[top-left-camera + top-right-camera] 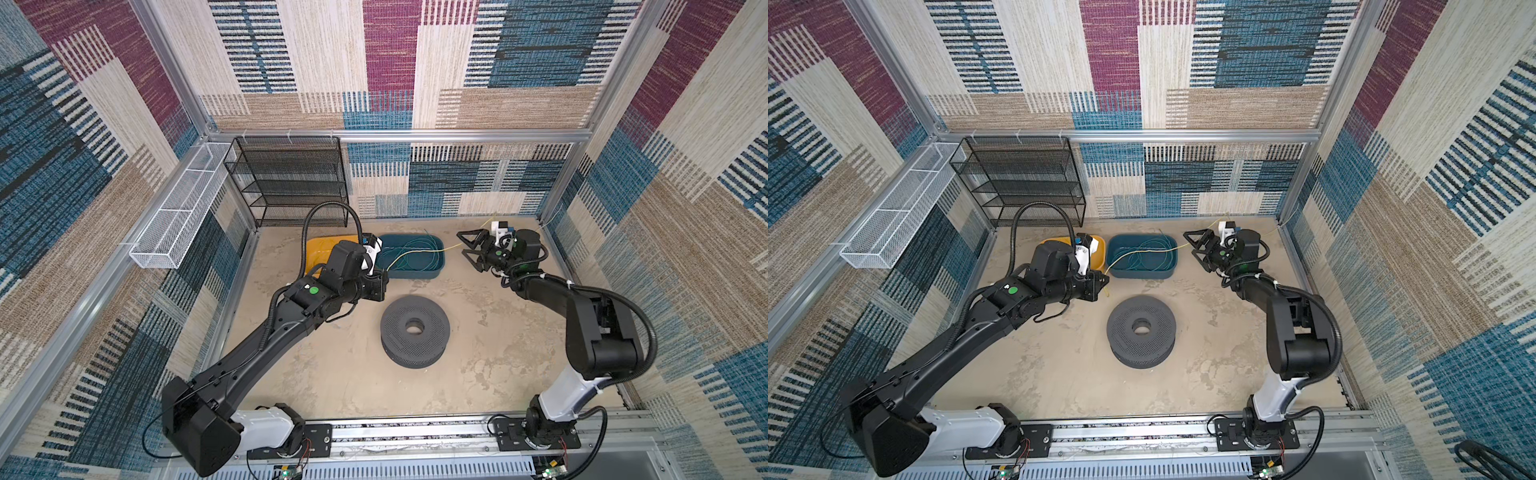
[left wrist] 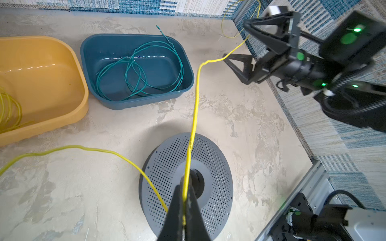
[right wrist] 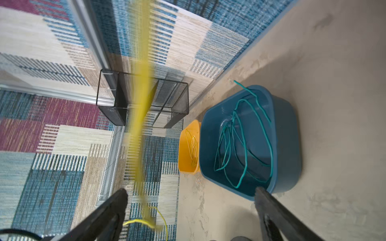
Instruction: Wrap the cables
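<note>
- L pincer (image 2: 185, 187) – jaws pressed together, clamped on the yellow cable (image 2: 196, 94). In both top views it sits near the grey perforated spool (image 1: 415, 328), btw the spool and the tubs.
- R pincer (image 1: 460, 243) – jaws wide apart, nothing clamped. The yellow cable runs through the gap btw its fingers (image 3: 117, 200); it's only a blurred streak in the right wrist view.
- Yellow cable: from L pincer it stretches over the blue tub (image 2: 193, 79) to R pincer, then on toward the right-hand wall. A 2nd stretch trails from L pincer across the table (image 2: 240, 125) toward the yellow tub (image 2: 84, 89).
- Teal cables (image 2: 137, 68): loose loops inside the blue tub, one end poking up over the far rim.
- Yellow tub: just beside the blue tub, w/ a yellow coil (image 2: 10, 108) in it.
- Spool: flat on the table, mid-floor, well apart from R pincer.
</note>
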You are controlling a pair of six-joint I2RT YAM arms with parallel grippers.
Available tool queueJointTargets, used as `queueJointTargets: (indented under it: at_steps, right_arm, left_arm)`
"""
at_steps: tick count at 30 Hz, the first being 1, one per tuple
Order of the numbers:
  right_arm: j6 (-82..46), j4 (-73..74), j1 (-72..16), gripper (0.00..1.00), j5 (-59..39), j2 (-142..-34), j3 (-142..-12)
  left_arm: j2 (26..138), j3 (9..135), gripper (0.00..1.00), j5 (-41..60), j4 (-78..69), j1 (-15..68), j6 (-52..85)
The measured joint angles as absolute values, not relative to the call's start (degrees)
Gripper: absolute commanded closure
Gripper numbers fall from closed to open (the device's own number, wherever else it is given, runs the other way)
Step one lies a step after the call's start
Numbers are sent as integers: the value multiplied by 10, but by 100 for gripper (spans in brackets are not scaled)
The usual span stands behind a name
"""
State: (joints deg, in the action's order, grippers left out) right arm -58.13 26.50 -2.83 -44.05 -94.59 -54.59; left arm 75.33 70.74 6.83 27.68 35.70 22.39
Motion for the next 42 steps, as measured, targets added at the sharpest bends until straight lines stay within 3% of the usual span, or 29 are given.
queueJointTargets:
  at_steps: [4,8,15,23,26,27,30,32,36,42]
  right_arm:
    - [-552,228,-79,3,-414,-872,-511]
    - [-546,213,-149,10,-389,-830,-502]
    - [-578,229,-275,39,-368,-845,-536]
    - [-607,248,-316,98,-358,-870,-551]
    - [-613,252,-323,100,-349,-862,-546]
    - [-612,252,-323,100,-347,-859,-545]
    - [-611,250,-323,100,-343,-848,-543]
    - [-606,242,-323,100,-339,-838,-545]
    - [-586,218,-322,100,-329,-814,-552]
    - [-580,202,-322,100,-335,-784,-535]
  left_arm:
    - [781,722,100,63,269,365,224]
    - [796,736,100,62,268,374,223]
    - [813,752,100,60,268,393,222]
    - [816,756,100,49,270,406,221]
    - [815,756,100,48,273,407,219]
    - [814,756,93,48,272,408,218]
    - [805,753,51,49,264,407,209]
    - [777,740,40,48,260,406,199]
    - [688,708,34,21,256,385,182]
    - [639,713,29,4,276,267,181]
